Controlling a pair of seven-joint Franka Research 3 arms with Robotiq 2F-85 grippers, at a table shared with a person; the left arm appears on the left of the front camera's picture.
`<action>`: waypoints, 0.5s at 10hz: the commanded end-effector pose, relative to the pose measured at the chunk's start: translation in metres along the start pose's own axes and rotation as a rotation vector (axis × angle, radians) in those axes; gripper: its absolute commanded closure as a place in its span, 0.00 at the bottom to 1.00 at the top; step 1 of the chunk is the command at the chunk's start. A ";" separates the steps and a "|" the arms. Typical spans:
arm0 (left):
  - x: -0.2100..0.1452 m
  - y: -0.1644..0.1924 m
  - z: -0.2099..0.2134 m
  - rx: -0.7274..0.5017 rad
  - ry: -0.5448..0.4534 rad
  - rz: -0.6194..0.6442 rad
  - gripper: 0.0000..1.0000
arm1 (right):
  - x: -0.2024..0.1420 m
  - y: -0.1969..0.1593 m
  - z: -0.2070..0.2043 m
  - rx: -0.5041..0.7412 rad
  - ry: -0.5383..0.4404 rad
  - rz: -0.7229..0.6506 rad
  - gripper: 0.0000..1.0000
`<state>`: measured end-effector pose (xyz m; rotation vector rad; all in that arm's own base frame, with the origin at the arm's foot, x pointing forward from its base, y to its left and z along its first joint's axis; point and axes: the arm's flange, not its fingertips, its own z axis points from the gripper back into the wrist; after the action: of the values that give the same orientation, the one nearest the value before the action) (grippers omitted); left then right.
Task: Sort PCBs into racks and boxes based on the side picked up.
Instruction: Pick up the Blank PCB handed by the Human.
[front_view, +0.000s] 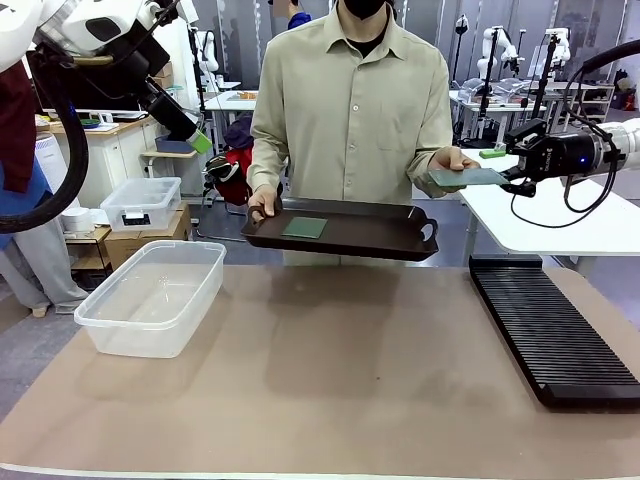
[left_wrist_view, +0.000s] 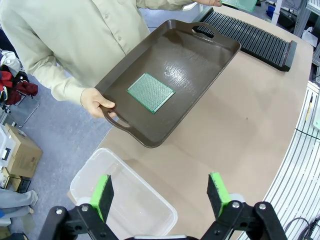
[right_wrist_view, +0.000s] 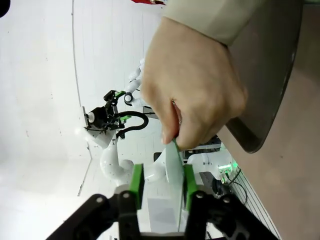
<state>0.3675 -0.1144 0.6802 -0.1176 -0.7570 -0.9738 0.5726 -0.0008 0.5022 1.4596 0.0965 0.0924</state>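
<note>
Right gripper (right_wrist_view: 162, 182): jaws closing on the near edge of a thin flat green rectangular circuit board (right_wrist_view: 173, 162), one green pad to each side. The person's hand (right_wrist_view: 195, 87) pinches the far edge of the same board, and only the person has hold of it yet. In the front view this handover sits in the air at the right, beyond the far end of the long flat black slotted rack (front_view: 550, 330). The board is roughly level and its upper face looks pale grey-green.

Left gripper (left_wrist_view: 160, 195): jaws wide apart, nothing in them, raised over the clear rectangular plastic tub (left_wrist_view: 120, 195) at the table's left.

A second green circuit board (left_wrist_view: 150, 92) lies flat in the dark brown handled tray (left_wrist_view: 200, 65). The person's other hand (left_wrist_view: 94, 102) holds the tray by one handle above the table's far edge.

Step in hand: taking the first board from the person, not yet released. Next move, as I judge it: the jaws close, the person lets go, then the right arm carries the board to the rack or the tub, depending on the side gripped. The rack would need the board turned on edge and lined up with a slot. The tub is across the table, well apart from this arm.
</note>
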 end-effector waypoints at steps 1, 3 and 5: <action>-0.002 0.000 -0.001 -0.001 0.003 0.002 0.00 | 0.004 0.003 0.003 0.039 0.015 0.016 1.00; -0.002 0.000 -0.001 -0.001 0.003 0.002 0.00 | 0.001 0.004 0.002 0.041 0.033 0.009 1.00; -0.002 0.000 -0.001 -0.001 0.003 0.002 0.00 | 0.002 0.003 0.002 0.042 0.054 0.007 1.00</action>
<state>0.3675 -0.1144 0.6802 -0.1176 -0.7570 -0.9738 0.5697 0.0001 0.5032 1.4752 0.1226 0.1136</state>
